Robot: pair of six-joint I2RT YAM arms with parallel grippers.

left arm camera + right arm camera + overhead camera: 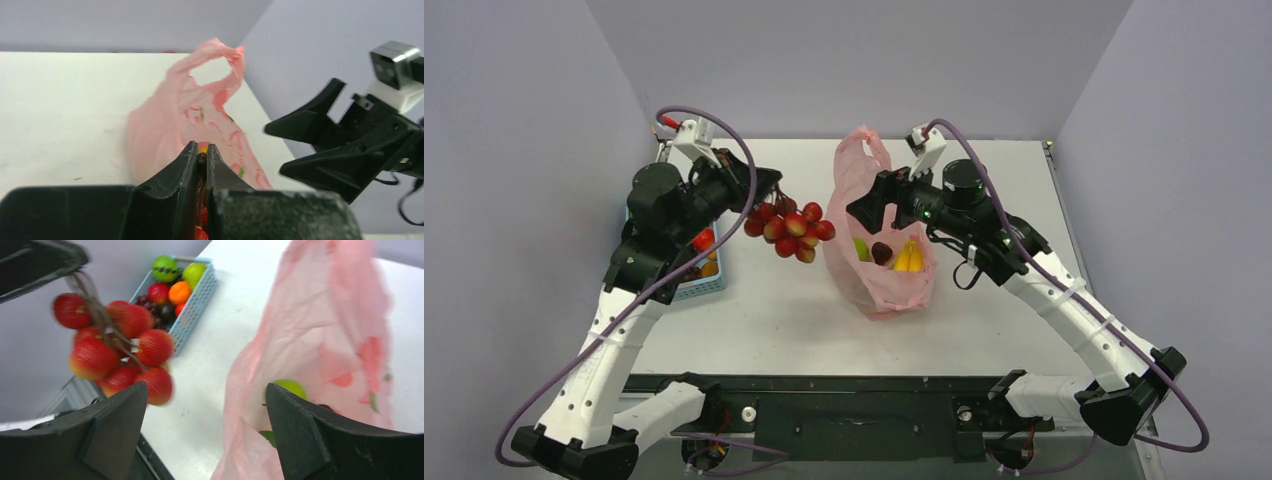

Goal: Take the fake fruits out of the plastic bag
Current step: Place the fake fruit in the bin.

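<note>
Left gripper (pixel 201 150) is clamped shut on the thin stem of the red fruit cluster (pixel 790 228). The cluster hangs in the air just left of the plastic bag (pixel 852 180), clear of it and off the surface (pixel 764 320).

Right gripper (pixel 206 390) is wide open and holds nothing. It sits right at the bag's upper left side, and I can't tell whether it touches the film.

The bananas (pixel 910 258) and green apple (pixel 861 250) are low in the bag, with a dark round piece (pixel 881 252) between them. I'd put the job well over half done.

Risks from here:
- The grip is on the stem only, with the whole cluster dangling below. The wrist view shows it blurred, so it's probably swinging. A fast move could pull the stem out of the gripper, or swing the fruit into the bag or the right gripper.
- Nothing holds the bag. The film is thin, so it could slump and fold its mouth over the fruit inside, making the next reach a blind one.
- An open gripper going in could snag the film or a handle loop. It would then drag or lift the whole bag instead of one fruit.
- Both arms are crowded around the bag, so the fingers could clash if both move at once.
- The basket (pixel 197 300), well left of the bag, already looks full. If the cluster is dropped there it could roll off.
</note>
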